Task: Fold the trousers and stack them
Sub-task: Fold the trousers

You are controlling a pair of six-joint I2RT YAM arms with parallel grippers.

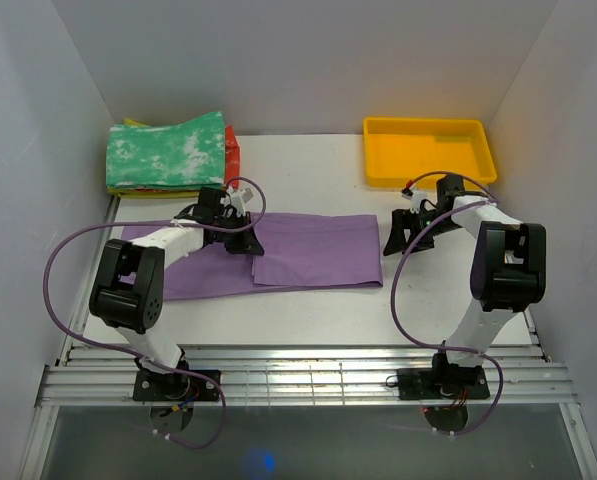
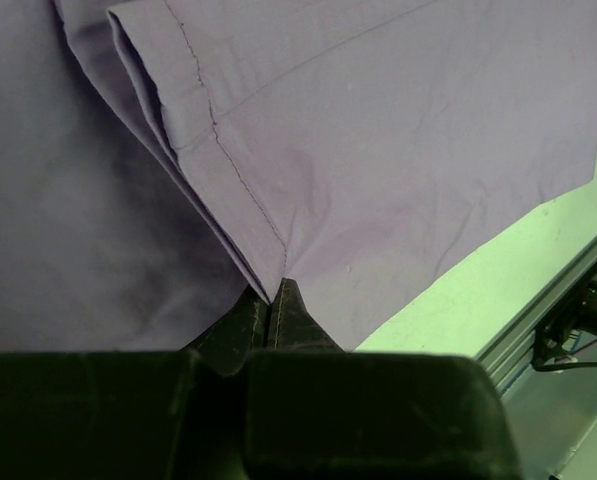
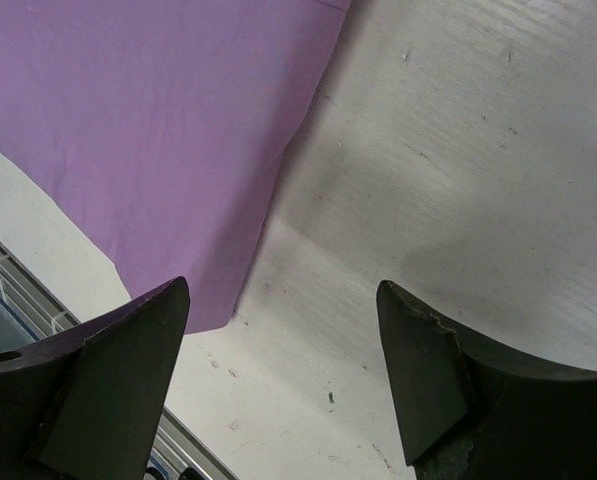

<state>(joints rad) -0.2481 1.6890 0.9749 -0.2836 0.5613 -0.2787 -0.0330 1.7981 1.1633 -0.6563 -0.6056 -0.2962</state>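
White tabletop (image 1: 308, 310) holds lilac-purple cloth trousers (image 1: 318, 250), seemingly limp and light, flat mid-table. Our left gripper (image 2: 275, 292) pinches their stitched hem (image 2: 218, 140), likely the surest hold; our right gripper (image 3: 283, 290) gapes empty alongside.

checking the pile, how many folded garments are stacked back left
3: green-and-white mottled garment on top, red garment showing at its right edge, yellow garment along the near edge; more may be hidden.

Right wrist view. The trousers (image 3: 158, 130) lay flat across the upper left of the frame on the white table (image 3: 458, 150), one corner reaching the finger at lower left. The right gripper (image 3: 283, 300) held its dark fingers (image 3: 128, 370) wide apart along the bottom, with table showing between them.
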